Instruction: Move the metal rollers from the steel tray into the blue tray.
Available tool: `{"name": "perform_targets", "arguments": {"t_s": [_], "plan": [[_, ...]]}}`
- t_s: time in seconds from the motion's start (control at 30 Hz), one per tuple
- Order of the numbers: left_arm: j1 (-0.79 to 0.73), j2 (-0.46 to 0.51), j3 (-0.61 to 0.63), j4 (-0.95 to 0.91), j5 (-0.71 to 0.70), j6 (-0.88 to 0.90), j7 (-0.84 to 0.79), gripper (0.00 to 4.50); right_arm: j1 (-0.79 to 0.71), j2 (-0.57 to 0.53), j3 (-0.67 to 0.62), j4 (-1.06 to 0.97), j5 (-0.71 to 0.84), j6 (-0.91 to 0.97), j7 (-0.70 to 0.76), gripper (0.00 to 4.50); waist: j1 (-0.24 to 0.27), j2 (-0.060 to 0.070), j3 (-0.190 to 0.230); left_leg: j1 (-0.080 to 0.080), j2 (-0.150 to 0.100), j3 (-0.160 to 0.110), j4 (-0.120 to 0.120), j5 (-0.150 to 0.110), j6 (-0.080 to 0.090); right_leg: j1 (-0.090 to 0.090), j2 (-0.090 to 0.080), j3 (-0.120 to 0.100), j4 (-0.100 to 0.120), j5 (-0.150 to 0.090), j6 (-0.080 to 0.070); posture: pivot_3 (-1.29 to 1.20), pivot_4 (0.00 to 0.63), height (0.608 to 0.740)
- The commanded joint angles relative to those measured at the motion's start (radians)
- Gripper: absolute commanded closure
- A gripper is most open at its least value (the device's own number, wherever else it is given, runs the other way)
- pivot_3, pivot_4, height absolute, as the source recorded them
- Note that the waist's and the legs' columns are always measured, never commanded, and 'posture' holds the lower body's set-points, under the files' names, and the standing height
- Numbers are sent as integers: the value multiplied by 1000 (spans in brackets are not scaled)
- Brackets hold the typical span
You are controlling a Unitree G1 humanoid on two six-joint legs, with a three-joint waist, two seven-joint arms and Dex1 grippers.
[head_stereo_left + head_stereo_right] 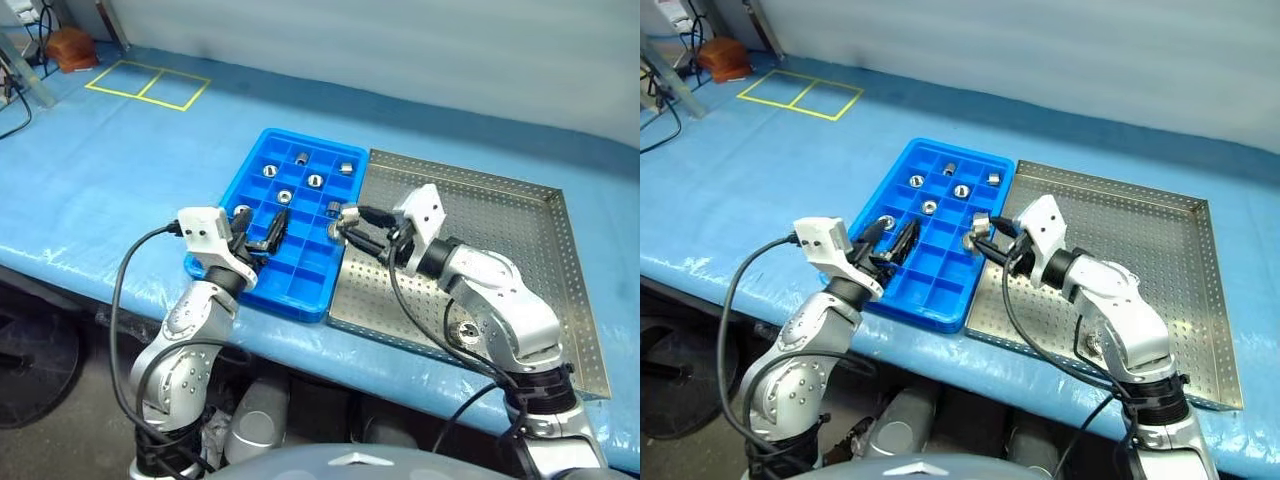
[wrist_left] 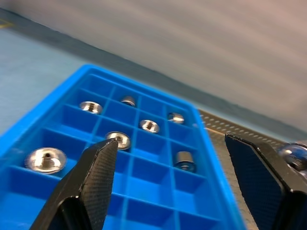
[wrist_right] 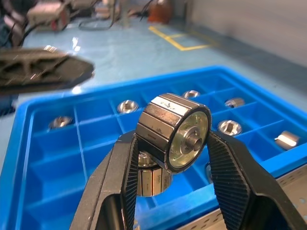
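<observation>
Roller [image 3: 173, 132] sits pinched in the right tool [image 1: 345, 226], held clear above the blue tray [image 1: 222, 195] for dropping into a cell; beside it, the left tool [image 1: 262, 238] gapes empty over that tray.

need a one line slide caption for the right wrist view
Right claw shut on a metal roller, held above the blue tray whose compartments already hold several rollers.

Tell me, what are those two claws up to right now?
Right gripper shut on a metal roller, above the blue tray's edge. Left gripper open, empty, over the tray. Several rollers already in compartments. A second roller clings to the held one.
</observation>
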Motion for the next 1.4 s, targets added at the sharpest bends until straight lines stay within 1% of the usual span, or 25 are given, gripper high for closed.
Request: {"name": "perform_targets", "arguments": {"t_s": [0.03, 0.13, 0.33, 0.47, 0.6, 0.83, 1.17, 1.4], "plan": [[-35, -29, 18, 16, -147, -17, -89, 608, -28, 43, -118, -75, 152, 40, -44, 2689, -12, 0, 0, 0, 0, 0, 0, 0, 0, 0, 0, 0, 0, 0, 0, 225, 150, 740], [-63, -33, 9, 63, -235, -6, -169, 608, -25, 86, -196, -111, 305, 87, -84, 2689, -45, 0, 0, 0, 0, 0, 0, 0, 1, 1, 0, 0, 0, 0, 0, 174, 150, 740], [-121, -50, -5, 156, -292, -23, -233, 608, -5, 113, -289, -172, 541, 131, -179, 2689, -135, 1, 0, 3, 0, 0, 0, 0, 2, 4, 0, 1, 0, 0, 0, 115, 150, 740], [-146, -54, -23, 190, -306, -26, -263, 608, 20, 128, -293, -194, 673, 144, -242, 2689, -187, 2, -1, 6, 0, 0, 0, 0, 2, 7, 0, 1, 0, 0, 0, 82, 150, 740], [-164, -56, -54, 197, -325, -23, -299, 608, 54, 127, -257, -216, 714, 144, -283, 2689, -226, 3, -2, 8, 0, -1, 0, 0, 3, 9, 0, 2, 0, 0, 0, 82, 150, 740], [-171, -51, -92, 191, -336, -11, -337, 608, 63, 115, -220, -208, 734, 134, -312, 2689, -247, 6, -3, 9, 0, -1, 0, 1, 4, 10, 0, 2, 0, 0, 0, 72, 150, 740], [-164, -27, -150, 166, -345, 9, -399, 608, 64, 101, -170, -184, 727, 124, -322, 2689, -248, 6, -3, 9, 0, -1, 0, 1, 4, 10, 1, 2, 0, 0, 0, 88, 150, 740], [-157, -30, -163, 155, -337, -6, -383, 608, 66, 89, -155, -172, 728, 116, -325, 2689, -248, 7, -4, 8, 0, -2, -1, 1, 4, 10, 1, 2, 0, 0, 0, 92, 150, 740]]}}
